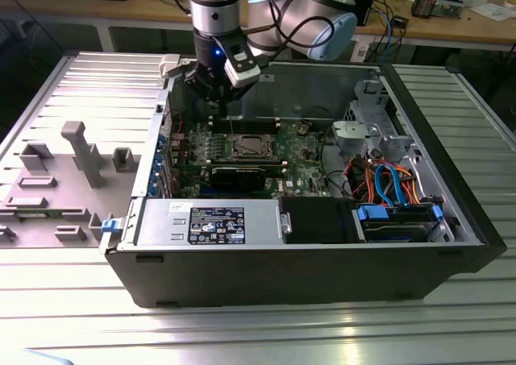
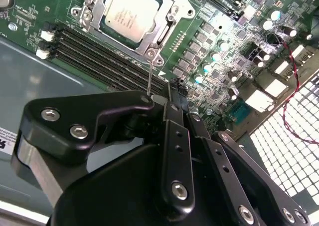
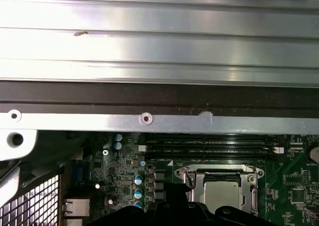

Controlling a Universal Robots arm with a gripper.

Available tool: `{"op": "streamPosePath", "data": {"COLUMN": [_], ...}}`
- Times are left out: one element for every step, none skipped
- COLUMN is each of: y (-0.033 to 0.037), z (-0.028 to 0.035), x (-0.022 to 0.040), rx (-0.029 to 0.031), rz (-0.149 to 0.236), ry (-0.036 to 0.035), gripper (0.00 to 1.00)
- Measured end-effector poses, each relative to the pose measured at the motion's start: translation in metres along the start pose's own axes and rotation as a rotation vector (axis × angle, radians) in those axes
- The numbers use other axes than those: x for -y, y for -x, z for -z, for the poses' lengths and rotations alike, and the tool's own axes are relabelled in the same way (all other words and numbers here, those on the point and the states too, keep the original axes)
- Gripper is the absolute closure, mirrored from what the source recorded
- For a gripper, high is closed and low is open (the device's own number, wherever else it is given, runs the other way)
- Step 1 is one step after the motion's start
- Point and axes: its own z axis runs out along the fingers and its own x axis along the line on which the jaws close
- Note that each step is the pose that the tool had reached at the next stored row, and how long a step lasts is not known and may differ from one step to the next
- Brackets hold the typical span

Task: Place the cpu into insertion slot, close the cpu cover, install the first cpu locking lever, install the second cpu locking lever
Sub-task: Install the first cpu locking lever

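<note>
Cpu (image 2: 127, 14) lies framed by the lowered cpu cover (image 2: 167, 32), near but apart from the gripper (image 2: 175, 89), whose jaws seem pressed together beside a thin upright lever (image 2: 149, 71).

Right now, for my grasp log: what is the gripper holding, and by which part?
Cannot be told: a thin locking lever stands up from beside the cpu to the gripper, its upper end hidden behind it.

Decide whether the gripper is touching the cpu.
Apart. In the second wrist view the gripper sits clear of the cpu, with the memory slots showing between them.
</note>
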Motion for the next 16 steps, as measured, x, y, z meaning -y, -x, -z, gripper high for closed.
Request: {"op": "streamPosePath", "data": {"y": [0.0000,0.0001,0.0001,0.0001,0.0002,0.0005,0.0010,0.0015,0.0022,0.0030,0.0036,0.0042,0.0049,0.0055,0.0066,0.0073], "z": [0.0000,0.0000,0.0000,0.0000,0.0000,-0.0001,-0.0001,-0.0001,-0.0002,-0.0002,-0.0002,-0.0003,-0.0003,-0.0003,-0.0004,-0.0004], "x": [0.0000,0.0000,0.0000,0.0000,0.0000,0.0000,0.0000,0.0000,0.0000,0.0000,0.0000,0.0001,0.0001,0.0001,0.0001,0.0001], "rx": [0.0000,0.0001,0.0001,0.0001,0.0000,0.0000,0.0000,0.0000,0.0000,0.0000,0.0000,0.0000,0.0000,0.0001,0.0000,0.0001], "rz": [0.000,0.000,0.000,0.000,0.000,0.000,0.000,0.000,0.000,0.000,0.000,0.000,0.000,0.000,0.000,0.000], "ry": [0.0000,-0.0001,0.0000,-0.0001,-0.0002,-0.0004,-0.0007,-0.0008,-0.0009,-0.0010,-0.0010,-0.0011,-0.0013,-0.0015,-0.0017,-0.0017], "gripper": [0.89,0.89,0.89,0.89,0.89,0.89,0.89,0.89,0.89,0.89,0.89,0.89,0.89,0.89,0.89,0.89]}}
